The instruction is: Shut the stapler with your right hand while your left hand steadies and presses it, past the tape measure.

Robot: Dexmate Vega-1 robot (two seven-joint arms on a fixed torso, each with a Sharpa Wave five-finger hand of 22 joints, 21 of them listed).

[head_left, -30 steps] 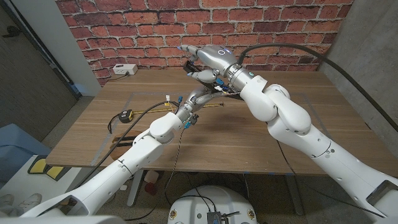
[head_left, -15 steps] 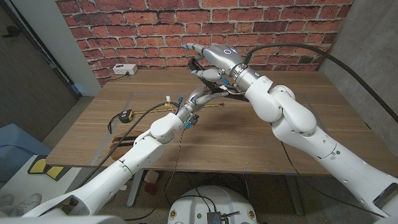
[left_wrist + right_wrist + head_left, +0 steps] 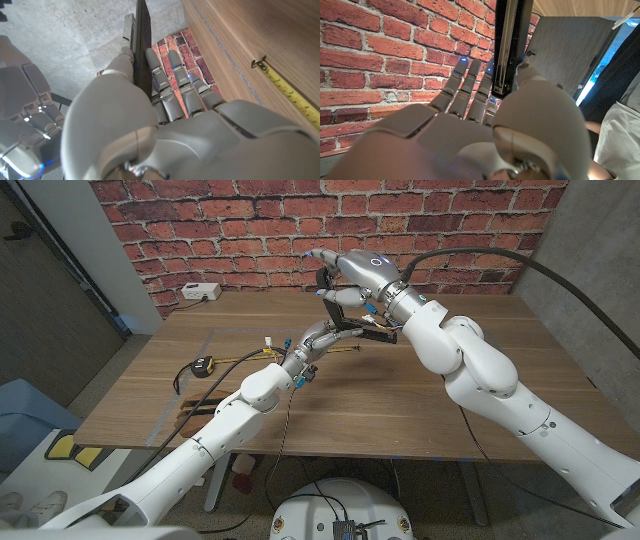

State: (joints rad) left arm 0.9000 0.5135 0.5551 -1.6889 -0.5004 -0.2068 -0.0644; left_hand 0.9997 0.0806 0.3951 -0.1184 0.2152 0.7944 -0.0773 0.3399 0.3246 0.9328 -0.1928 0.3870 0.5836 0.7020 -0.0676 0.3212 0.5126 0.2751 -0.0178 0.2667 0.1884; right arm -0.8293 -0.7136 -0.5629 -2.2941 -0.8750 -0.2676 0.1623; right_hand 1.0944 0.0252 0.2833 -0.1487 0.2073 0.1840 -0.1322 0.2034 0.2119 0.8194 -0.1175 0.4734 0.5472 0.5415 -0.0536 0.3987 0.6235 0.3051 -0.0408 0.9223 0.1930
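Two hands meet at the stapler, which sits past the middle of the wooden table, toward 12 o'clock from you. Going from the left: the yellow tape measure lies near the table's edge at 9 o'clock, and its tape runs out toward the stapler. At 11 o'clock a white power strip rests at the back by the brick wall. Your left hand reaches to the stapler's low end; in the left wrist view its fingers lie straight and close together along the black body, the thumb on the other side. Your right hand is above, at 1 o'clock, and its fingers are stretched beside the raised metal arm, thumb against it. The stapler is still open.
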